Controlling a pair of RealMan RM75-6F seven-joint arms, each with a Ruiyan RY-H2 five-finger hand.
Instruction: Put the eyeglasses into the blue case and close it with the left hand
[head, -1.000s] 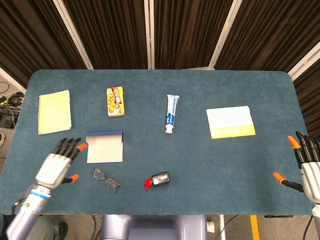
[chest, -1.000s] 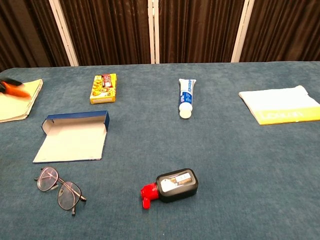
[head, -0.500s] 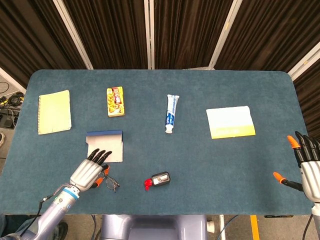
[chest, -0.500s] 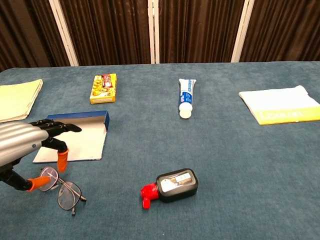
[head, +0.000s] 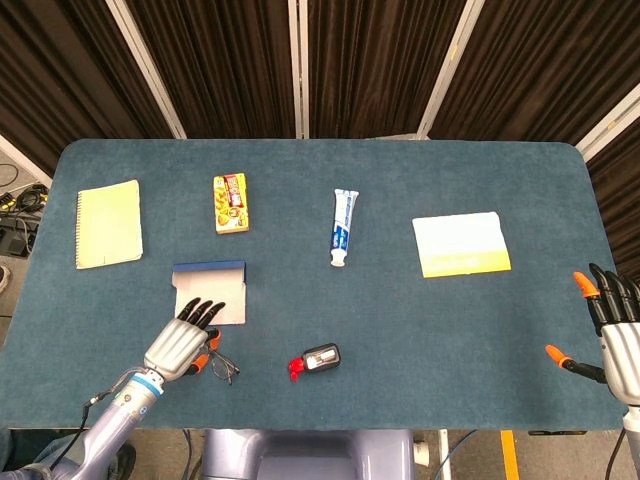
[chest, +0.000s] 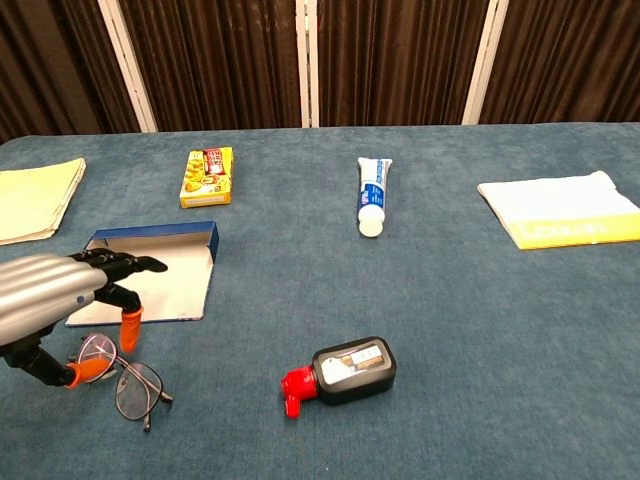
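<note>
Two steps are left really, and we're right at the start of the first: grabbing the eyeglasses (chest: 118, 375). They lie on the table just in front of the blue case (chest: 148, 279), which sits open with its lid folded back. Robot's left hand (chest: 55, 300) is hovering over the far-left lens, fingers spread and holding nothing, orange thumb tip down right by the frame (can't tell if it's actually touching). Right hand (head: 615, 330) is parked way off from the case at the right table edge, also spread with nothing in it.

Next move, I'd guess: pinch the thin wire frame without sliding it, then lift it back into the case.

Compared to half a second ago, the left hand has dropped a bit lower and closer over the glasses. Glasses and case haven't budged.
</note>
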